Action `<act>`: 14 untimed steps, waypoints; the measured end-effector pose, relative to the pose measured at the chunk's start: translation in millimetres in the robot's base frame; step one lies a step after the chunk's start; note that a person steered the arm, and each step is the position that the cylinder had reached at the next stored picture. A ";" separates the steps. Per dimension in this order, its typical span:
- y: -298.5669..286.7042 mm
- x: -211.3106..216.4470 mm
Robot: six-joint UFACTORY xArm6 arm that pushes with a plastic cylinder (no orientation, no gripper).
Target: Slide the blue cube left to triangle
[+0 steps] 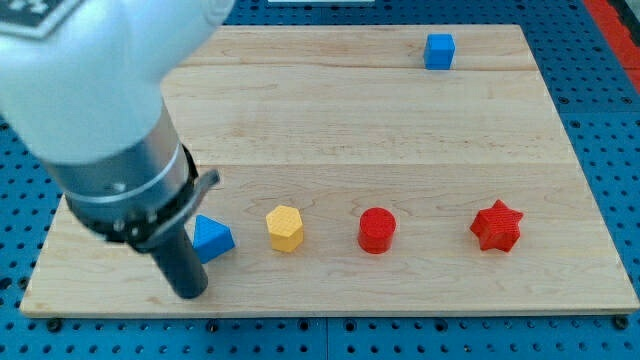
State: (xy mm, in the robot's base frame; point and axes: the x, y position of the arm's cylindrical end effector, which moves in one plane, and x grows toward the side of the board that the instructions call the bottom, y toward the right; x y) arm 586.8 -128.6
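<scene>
The blue cube [438,51] sits near the view's top right of the wooden board [400,150]. The blue triangle [212,238] lies at the view's lower left, partly hidden by the arm. My tip [189,295] rests on the board just below and left of the blue triangle, close to it, far from the blue cube.
A yellow hexagon [285,228], a red cylinder [377,230] and a red star [497,226] stand in a row to the right of the triangle. The large arm body [90,110] covers the view's upper left. Blue pegboard surrounds the board.
</scene>
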 end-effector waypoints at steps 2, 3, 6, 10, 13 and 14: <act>0.0 -6.9; -42.8 -8.7; 87.6 -137.7; 331.3 -345.2; 158.1 -287.0; 201.0 -276.1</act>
State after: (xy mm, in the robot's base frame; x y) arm 310.8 72.4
